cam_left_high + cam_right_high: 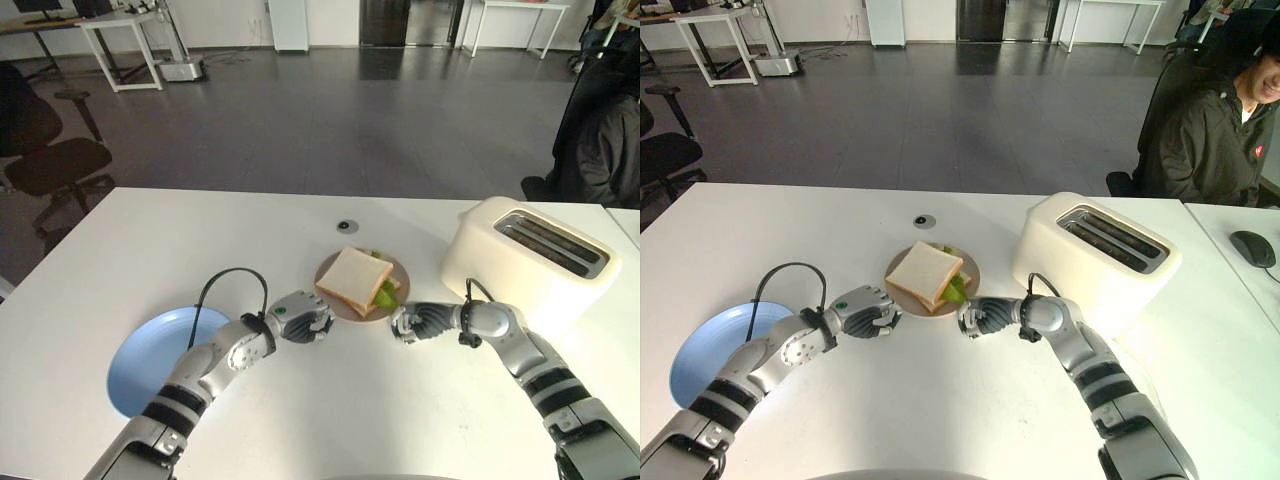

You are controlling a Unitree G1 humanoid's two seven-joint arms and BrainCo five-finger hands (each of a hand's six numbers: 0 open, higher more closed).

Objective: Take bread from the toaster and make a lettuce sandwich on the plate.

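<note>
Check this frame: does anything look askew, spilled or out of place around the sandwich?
Slightly. The top bread slice sits skewed on the brown plate, and lettuce pokes out on the toaster side. The blue plate lies empty. Nothing is spilled.

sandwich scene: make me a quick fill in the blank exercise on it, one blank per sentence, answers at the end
1. Green ___ sticks out under the top slice of the sandwich on the small plate.
2. The toaster stands on the robot's ___ of the sandwich.
3. The blue plate lies by the robot's ___ arm.
4. The left hand and right hand, fingers curled, each hold ___.
Missing words: lettuce, right, left, nothing.
</note>
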